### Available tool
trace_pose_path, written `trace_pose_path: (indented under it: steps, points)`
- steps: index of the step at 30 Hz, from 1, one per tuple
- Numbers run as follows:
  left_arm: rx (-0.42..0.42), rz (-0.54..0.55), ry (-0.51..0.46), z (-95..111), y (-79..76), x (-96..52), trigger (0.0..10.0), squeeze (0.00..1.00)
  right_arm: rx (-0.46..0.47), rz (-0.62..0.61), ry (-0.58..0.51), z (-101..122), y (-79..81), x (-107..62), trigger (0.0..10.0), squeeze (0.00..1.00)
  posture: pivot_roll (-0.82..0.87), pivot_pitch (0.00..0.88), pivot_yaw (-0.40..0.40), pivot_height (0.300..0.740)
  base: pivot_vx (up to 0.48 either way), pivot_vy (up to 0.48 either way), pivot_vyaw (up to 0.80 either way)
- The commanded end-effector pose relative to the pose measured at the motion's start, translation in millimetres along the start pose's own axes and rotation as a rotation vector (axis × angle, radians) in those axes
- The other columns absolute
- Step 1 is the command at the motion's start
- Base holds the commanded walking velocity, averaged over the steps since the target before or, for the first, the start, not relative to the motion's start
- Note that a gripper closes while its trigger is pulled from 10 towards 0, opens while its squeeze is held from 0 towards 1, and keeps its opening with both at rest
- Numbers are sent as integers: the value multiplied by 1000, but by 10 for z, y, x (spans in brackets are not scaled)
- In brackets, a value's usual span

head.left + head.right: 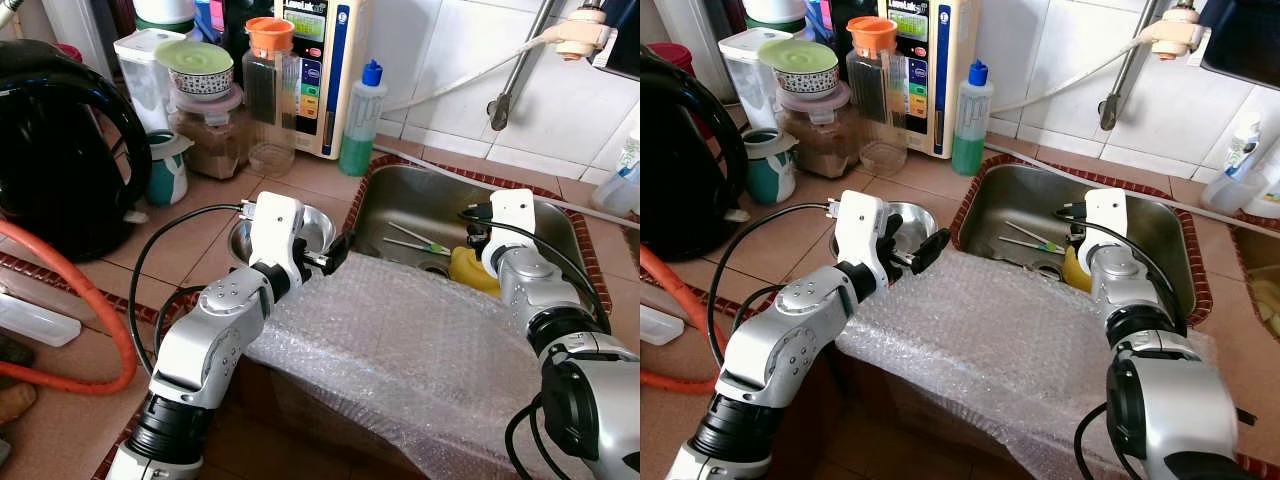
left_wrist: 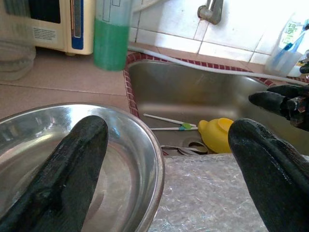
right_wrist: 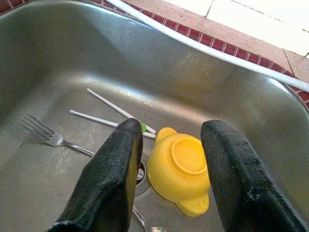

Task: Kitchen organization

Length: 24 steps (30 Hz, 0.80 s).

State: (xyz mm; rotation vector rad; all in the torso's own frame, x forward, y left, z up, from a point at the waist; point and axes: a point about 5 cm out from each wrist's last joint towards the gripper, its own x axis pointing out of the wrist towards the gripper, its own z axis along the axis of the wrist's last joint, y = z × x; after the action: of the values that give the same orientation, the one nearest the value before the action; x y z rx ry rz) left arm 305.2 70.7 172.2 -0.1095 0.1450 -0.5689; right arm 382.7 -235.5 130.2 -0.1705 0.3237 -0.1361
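Observation:
A steel bowl point(image 1: 312, 226) sits on the tiled counter left of the sink point(image 1: 400, 195). My left gripper point(image 1: 328, 256) hovers open at the bowl's near rim, one finger point(image 2: 67, 174) over the bowl and the other beyond the rim, over the bubble wrap. A yellow bowl point(image 3: 181, 174) lies upside down in the sink by the drain. My right gripper point(image 3: 169, 169) hangs open just above it, a finger on either side, not touching. Two white sticks point(image 1: 415, 240) and a fork point(image 3: 48, 135) lie on the sink bottom.
Bubble wrap point(image 1: 400, 340) covers the counter's front edge between my arms. A black kettle point(image 1: 50, 150) and an orange hose point(image 1: 95, 300) are at the left. Jars, a green soap bottle point(image 1: 360, 120) and a water purifier point(image 1: 320, 70) line the back wall.

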Motion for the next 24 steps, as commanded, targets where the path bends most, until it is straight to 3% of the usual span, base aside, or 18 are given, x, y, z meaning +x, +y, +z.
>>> trace_pose_path:
  steps: [1, 4, 5, 7, 9, 13, 19, 20, 23, 24]
  points:
    - [46, 54, -5, 8, 55, -8, 10000, 1000, 56, 7, 6, 0, 1, 1, 10000, 1000, 168, 4, -50, 740, 0, 0, 0]
    - [79, 223, -24, 50, 263, -11, 10000, 1000, 88, 68, -18, 46, 106, 4, 10000, 1000, 166, 3, -57, 740, 0, 0, 0]
    - [79, 223, -24, 50, 263, -11, 10000, 1000, 88, 68, -18, 46, 106, 4, 10000, 1000, 166, 3, -57, 740, 0, 0, 0]
    - [70, 363, -58, 121, 460, -26, 10000, 1000, 91, 199, -54, 101, 329, -12, 10000, 1000, 155, 4, -59, 740, 0, 0, 0]
    - [57, 416, -53, 120, 534, -32, 10000, 1000, 80, 264, -76, 128, 438, -33, 10000, 1000, 149, 1, -61, 740, 0, 0, 0]
    - [64, 466, -18, 84, 619, -30, 10000, 1000, 58, 359, -113, 170, 614, -91, 10000, 1000, 139, 0, -62, 740, 0, 0, 0]
    - [97, 434, 54, 4, 625, 34, 10000, 1000, 11, 465, -152, 202, 830, -203, 10000, 1000, 133, 0, -59, 740, 0, 0, 0]
    - [131, 440, 67, -4, 638, 46, 10000, 749, 9, 480, -161, 217, 866, -228, 10000, 1000, 132, 0, -56, 740, 0, 0, 0]
    - [161, 465, 80, -4, 674, 46, 10000, 765, 2, 496, -175, 242, 905, -266, 10000, 1000, 135, 0, -56, 740, 0, 0, 0]
    - [173, 489, 99, -19, 712, 40, 10000, 549, -6, 505, -181, 248, 925, -288, 10000, 1000, 138, 0, -55, 740, 0, 0, 0]
